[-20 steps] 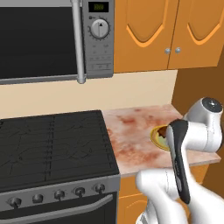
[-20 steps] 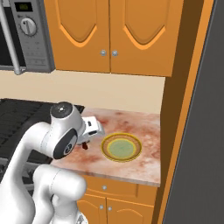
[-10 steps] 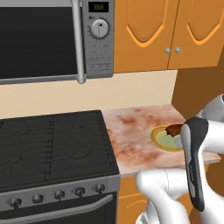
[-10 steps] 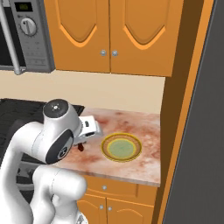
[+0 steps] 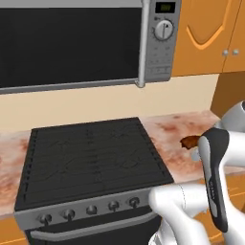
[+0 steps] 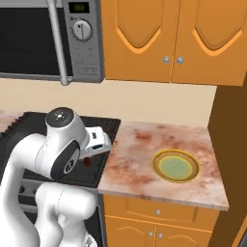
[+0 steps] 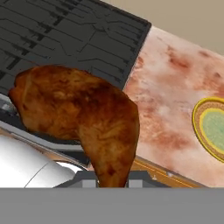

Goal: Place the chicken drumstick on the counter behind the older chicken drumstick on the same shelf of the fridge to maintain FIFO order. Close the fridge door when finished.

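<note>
Gripper [image 7: 112, 181] is clamped on the chicken drumstick [image 7: 83, 116], carried in the air over the front edge where the stove [image 5: 91, 153] meets the counter [image 6: 159, 159]. I see the grip is only on the narrow bone end, so a fast swing toward the fridge could twist it loose; the empty plate [image 6: 175, 166] sits well apart.

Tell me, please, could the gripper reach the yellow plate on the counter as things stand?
Probably yes, but not to grasp it: the plate lies bare on the counter with nothing between, yet the gripper is shut on the drumstick.
</note>
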